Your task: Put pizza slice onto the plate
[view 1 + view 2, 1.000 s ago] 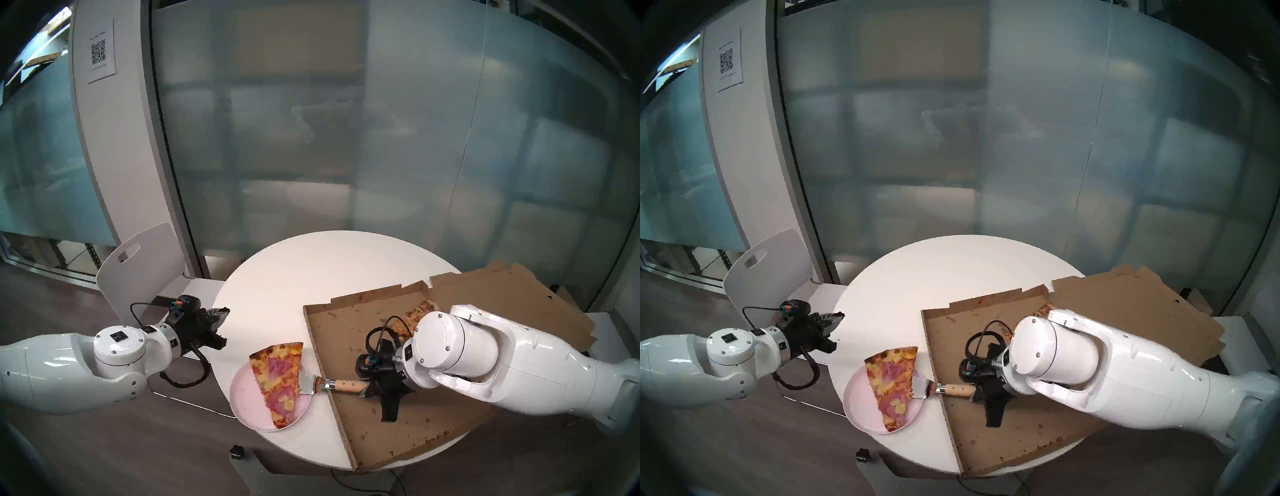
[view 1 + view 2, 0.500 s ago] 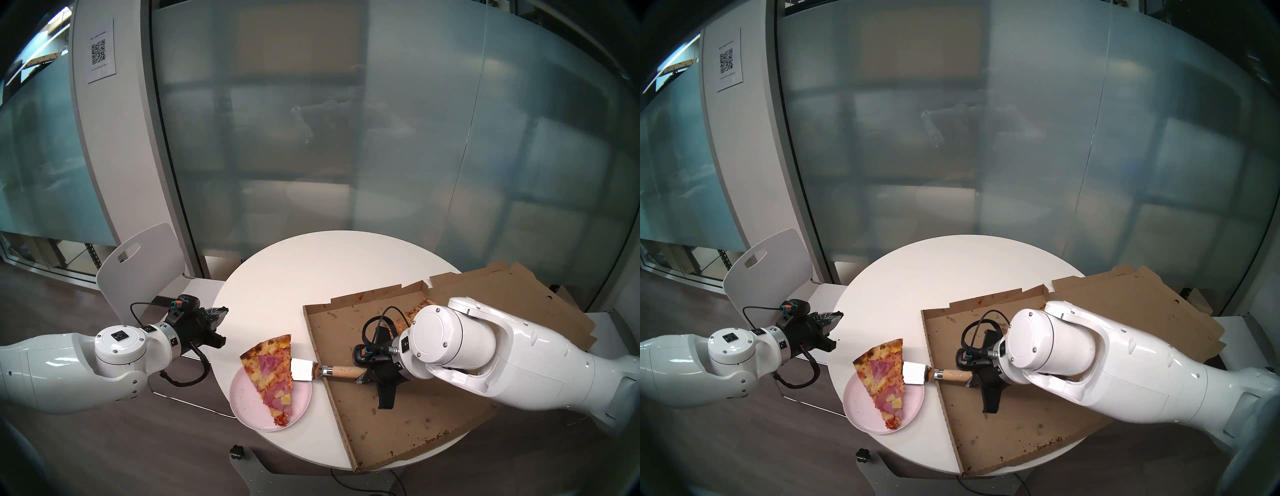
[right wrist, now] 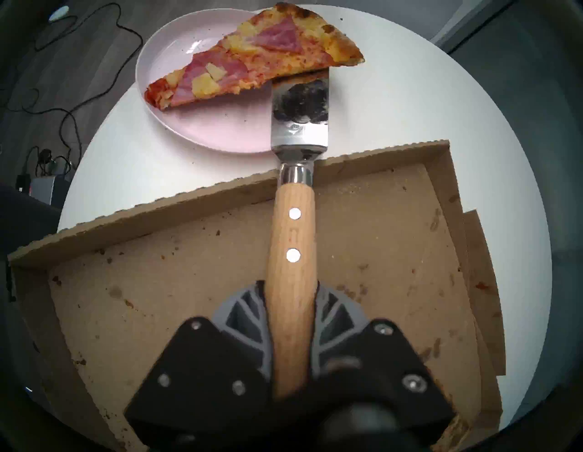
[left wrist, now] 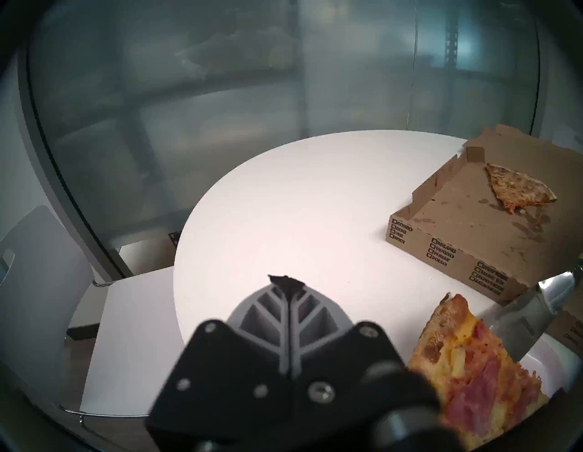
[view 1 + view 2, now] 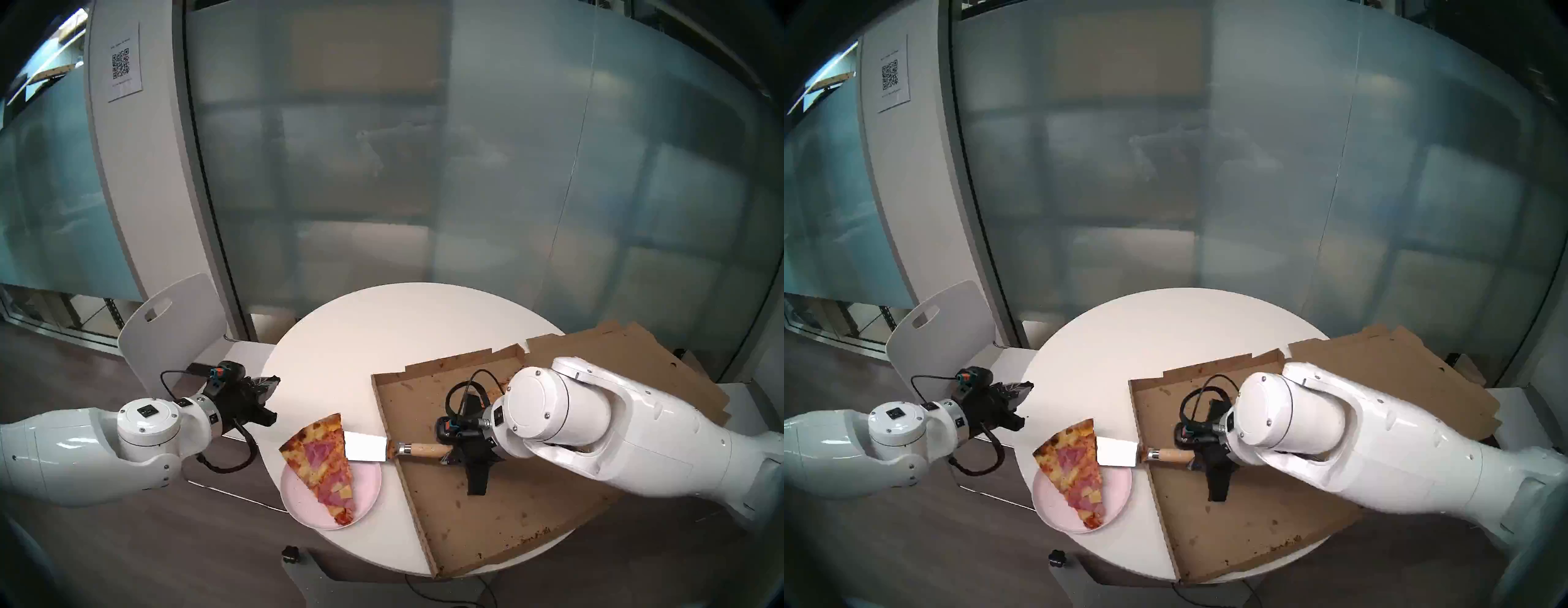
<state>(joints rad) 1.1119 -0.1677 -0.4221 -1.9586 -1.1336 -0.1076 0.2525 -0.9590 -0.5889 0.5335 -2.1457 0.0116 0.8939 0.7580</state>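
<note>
The pizza slice (image 5: 322,463) with ham and pineapple lies with its point on the pale pink plate (image 5: 370,484). Its crust end overhangs the plate's far rim and rests on the tip of a metal spatula blade (image 5: 365,446). My right gripper (image 5: 449,456) is shut on the spatula's wooden handle (image 3: 291,240) above the open pizza box. The right wrist view shows the slice (image 3: 252,60), the plate (image 3: 214,126) and my right gripper (image 3: 290,290). My left gripper (image 5: 271,382) is shut and empty at the table's left edge, apart from the slice (image 4: 473,372).
The open cardboard pizza box (image 5: 488,522) fills the right of the round white table (image 5: 382,331). A second, browned slice (image 4: 517,189) lies in its far corner. A white chair (image 5: 178,322) stands at the left. Cables lie on the floor.
The spatula moved toward the far side. The slice's crust end swung left across the plate, and more of the bare blade now shows. The left arm stayed still.
</note>
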